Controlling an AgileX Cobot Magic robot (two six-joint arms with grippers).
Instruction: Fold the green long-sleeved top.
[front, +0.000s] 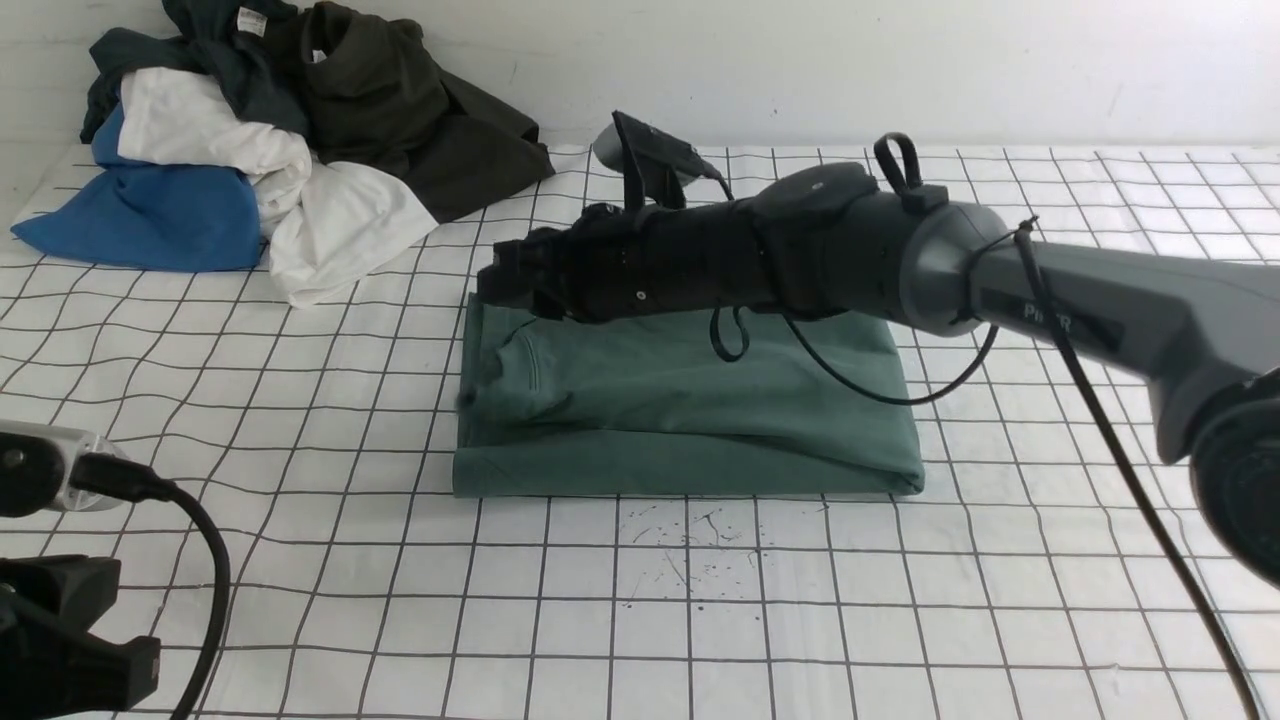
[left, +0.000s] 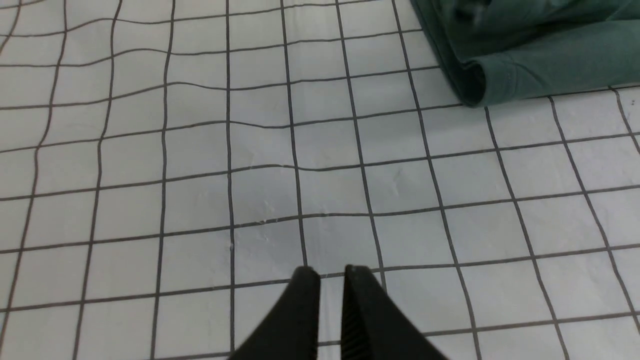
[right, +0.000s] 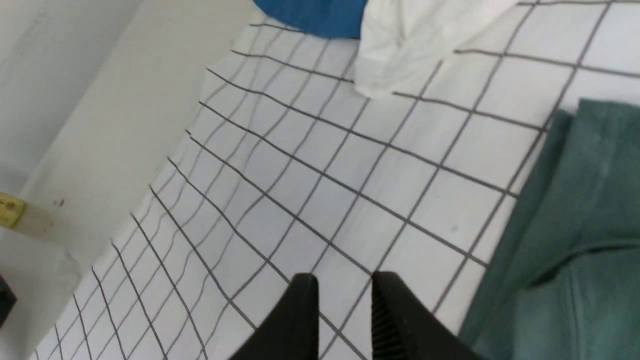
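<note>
Two arms were on the job, but only my right one reached over the green long-sleeved top (front: 690, 400), which lay at the centre of the frame on the gridded worktop (front: 700, 600) as a compact folded rectangle. Its long axis ran left to right across the picture, with the neckline end toward the left edge and a thick rolled fold along the near side. My right end effector (right: 344, 282) hung just past the top's upper-left corner, its jaws a little apart over bare grid, holding nothing. My left end effector (left: 327, 274) sat low at the lower left of the frame, well apart from the garment, jaws nearly together with only a slim gap, and empty. By my reading, the last fold was down and the letting-go step was in hand; the next move called for drawing the right arm clear without snagging the upper layer. A pile of other clothes (front: 270, 130) sat at the upper left, untouched.
</note>
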